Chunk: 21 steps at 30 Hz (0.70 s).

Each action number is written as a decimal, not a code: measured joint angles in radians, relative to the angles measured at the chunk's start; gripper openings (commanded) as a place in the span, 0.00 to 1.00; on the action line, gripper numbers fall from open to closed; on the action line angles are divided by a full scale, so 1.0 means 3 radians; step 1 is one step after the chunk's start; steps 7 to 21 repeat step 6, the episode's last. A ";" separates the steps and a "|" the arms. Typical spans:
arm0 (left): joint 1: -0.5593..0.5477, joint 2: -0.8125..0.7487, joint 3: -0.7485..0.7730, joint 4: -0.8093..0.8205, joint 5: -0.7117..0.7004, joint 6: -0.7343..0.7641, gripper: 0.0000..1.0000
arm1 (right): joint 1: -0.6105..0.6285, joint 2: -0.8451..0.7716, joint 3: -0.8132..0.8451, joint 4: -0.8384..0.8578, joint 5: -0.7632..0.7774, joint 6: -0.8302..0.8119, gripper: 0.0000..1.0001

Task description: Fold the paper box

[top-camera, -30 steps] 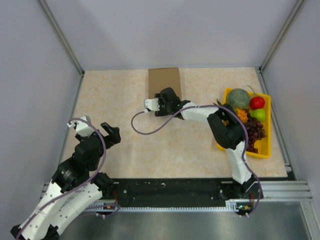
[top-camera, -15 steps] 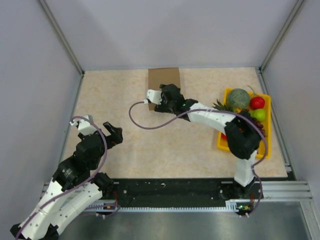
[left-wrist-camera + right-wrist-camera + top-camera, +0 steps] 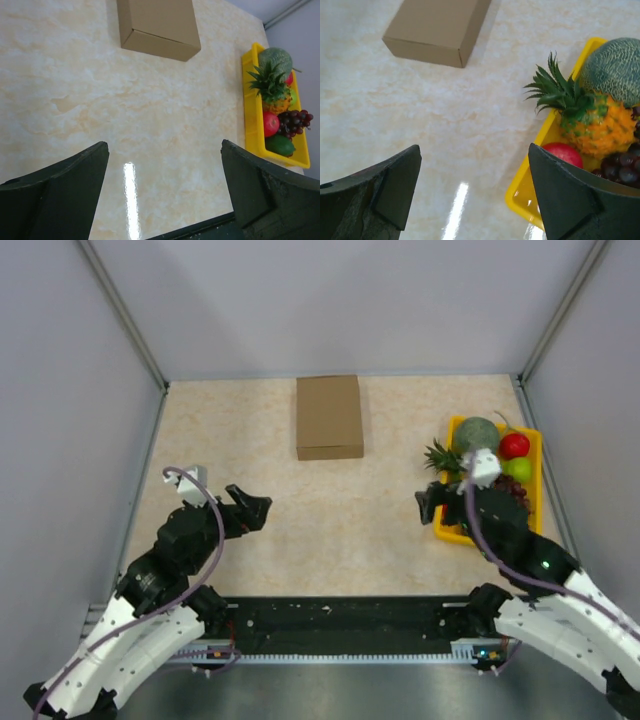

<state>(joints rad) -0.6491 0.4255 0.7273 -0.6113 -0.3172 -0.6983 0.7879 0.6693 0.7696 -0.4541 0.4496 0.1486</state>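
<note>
Down at the near edge, both arms sit low by their bases. The left claw (image 3: 252, 508) hovers over the near-left part of the surface (image 3: 350, 525), pointing toward the middle. Its wrist camera shows the two dark fingers (image 3: 60, 192) spread wide, with nothing between them but bare marbled beige. Over on the other side, the right claw (image 3: 428, 507) hangs above the inner edge of the yellow tray (image 3: 537, 495), about halfway along it. It is spread too: the right wrist view has one finger (image 3: 375, 192) at each lower corner and an empty gap between. Neither claw touches anything.

Moving up the right side, the yellow tray lies along the edge of the surface, packed with fruit. There are dark grapes (image 3: 510, 502) at the near end, then a red apple (image 3: 562, 152) and a pineapple (image 3: 580, 120) with its green crown pointing toward the middle. A green melon (image 3: 615, 70) sits at the far end.

At the back is the paper box (image 3: 329, 417), plain brown cardboard, a closed rectangular carton lying flat. It sits roughly central at the far edge of the surface, its far end close to the back wall. It lies well apart from both claws and from the tray, all on its own.
</note>
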 measured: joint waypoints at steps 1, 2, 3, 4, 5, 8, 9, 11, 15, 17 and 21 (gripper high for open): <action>0.0000 -0.0005 -0.0064 0.0069 0.0075 -0.0017 0.98 | 0.0000 -0.0292 -0.0050 -0.0144 0.0003 0.0195 0.88; 0.0000 -0.0004 -0.0123 0.0117 0.0139 -0.0033 0.98 | 0.0000 -0.0563 -0.0081 -0.0254 0.0013 0.0380 0.90; 0.0000 0.0003 -0.0168 0.0148 0.0198 -0.0051 0.98 | 0.0000 -0.0818 -0.0086 -0.0338 0.0022 0.0530 0.91; 0.0000 0.0015 -0.0189 0.0167 0.0243 -0.0064 0.98 | 0.0000 -0.1022 -0.0083 -0.0371 0.0029 0.0626 0.99; 0.0000 0.0039 -0.0206 0.0202 0.0295 -0.0086 0.98 | 0.0000 -0.1240 -0.0067 -0.0403 0.0037 0.0706 0.99; 0.0000 0.0060 -0.0206 0.0226 0.0332 -0.0093 0.98 | 0.0000 -0.1401 -0.0032 -0.0427 0.0042 0.0753 0.99; 0.0000 0.0060 -0.0206 0.0226 0.0332 -0.0093 0.98 | 0.0000 -0.1401 -0.0032 -0.0427 0.0042 0.0753 0.99; 0.0000 0.0060 -0.0206 0.0226 0.0332 -0.0093 0.98 | 0.0000 -0.1401 -0.0032 -0.0427 0.0042 0.0753 0.99; 0.0000 0.0060 -0.0206 0.0226 0.0332 -0.0093 0.98 | 0.0000 -0.1401 -0.0032 -0.0427 0.0042 0.0753 0.99; 0.0000 0.0060 -0.0206 0.0226 0.0332 -0.0093 0.98 | 0.0000 -0.1401 -0.0032 -0.0427 0.0042 0.0753 0.99; 0.0000 0.0060 -0.0206 0.0226 0.0332 -0.0093 0.98 | 0.0000 -0.1401 -0.0032 -0.0427 0.0042 0.0753 0.99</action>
